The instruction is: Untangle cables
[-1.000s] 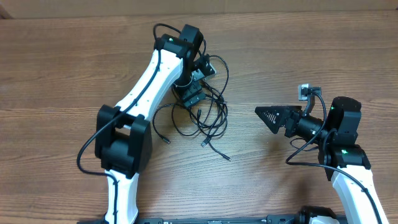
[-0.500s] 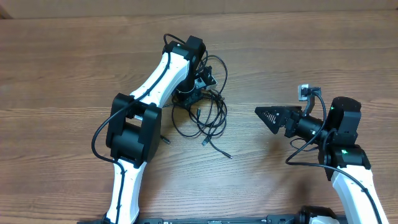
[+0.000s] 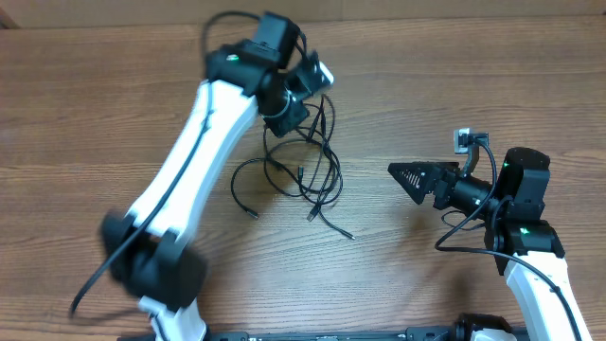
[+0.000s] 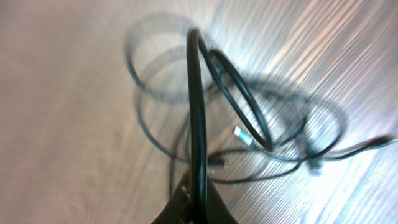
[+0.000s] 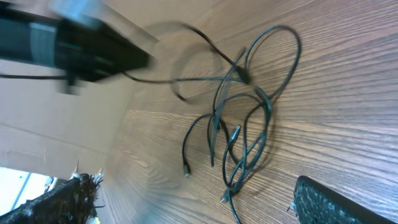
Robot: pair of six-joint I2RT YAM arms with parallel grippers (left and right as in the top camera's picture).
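I am in the opening pull of the untangling: the left gripper [image 3: 290,112] is clamped on 1 strand at the far top of the cables [image 3: 320,163], and in the left wrist view that cord [image 4: 198,112] sticks out from between the closed jaws and bends back over in a slack loop while the other loops sag below it toward the table [image 3: 114,114]. The bunch sits left of centre. Its upper part is drawn up to the left gripper and its lower loops are spread on the wood, with at least 3 loose ends [image 3: 254,215] trailing out toward me. A small silver plug [image 4: 244,135] shows among the loops in the wrist view. The left arm is blurred overhead, so I cannot place its fingertips exactly. The right gripper [image 3: 409,180] has its jaws spread wide, grasps nothing and hangs well apart from the bunch on the right side. I judge the next move needs that right gripper brought in to pin or take a second strand low in the tangle. The 2 arms can then draw apart; pulling from 1 point alone risks dragging the whole bunch or tightening the crossing.
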